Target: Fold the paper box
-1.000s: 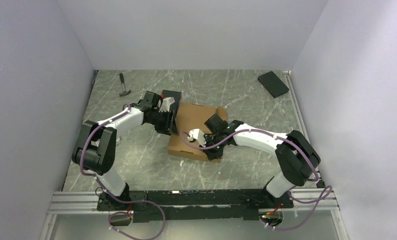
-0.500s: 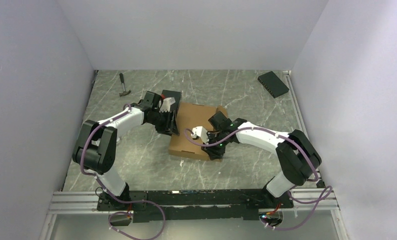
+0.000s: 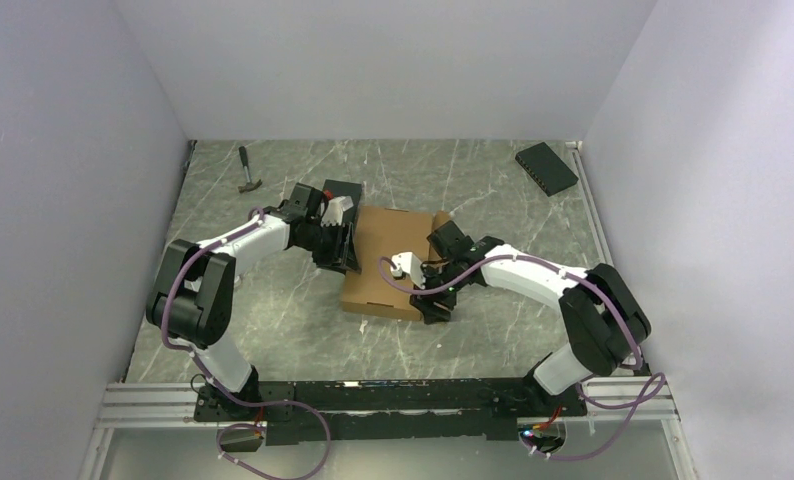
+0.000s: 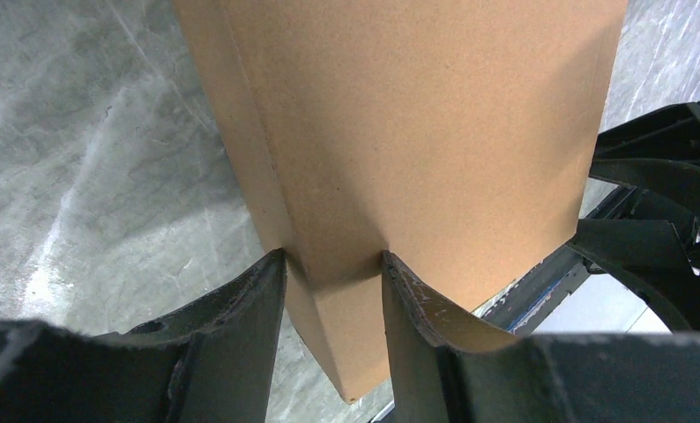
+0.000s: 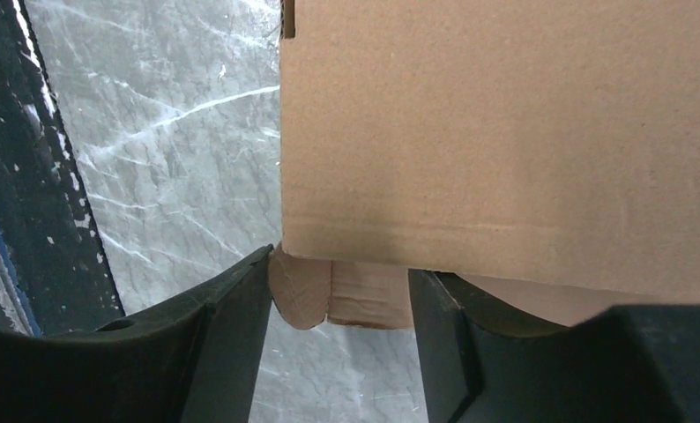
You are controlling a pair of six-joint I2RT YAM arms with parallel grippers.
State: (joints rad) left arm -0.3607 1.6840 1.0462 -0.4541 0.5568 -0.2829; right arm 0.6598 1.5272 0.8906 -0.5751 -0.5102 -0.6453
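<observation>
Paper box (image 3: 393, 262): is lying mid-table (image 3: 273, 312).
Left gripper (image 3: 346, 248): is sitting at the box's left edge, straddling it.
Right gripper (image 3: 435, 302): is sitting at the box's near right corner.
Hammer (image 3: 247, 171): is lying far left, well apart.
Flat box (image 3: 546, 167): is lying in the far right corner.
Second flat box (image 3: 339, 189): is lying just behind the left gripper.

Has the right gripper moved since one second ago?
Yes. The right gripper shifted slightly rightward, toward the flat black box in the far right corner.
</observation>
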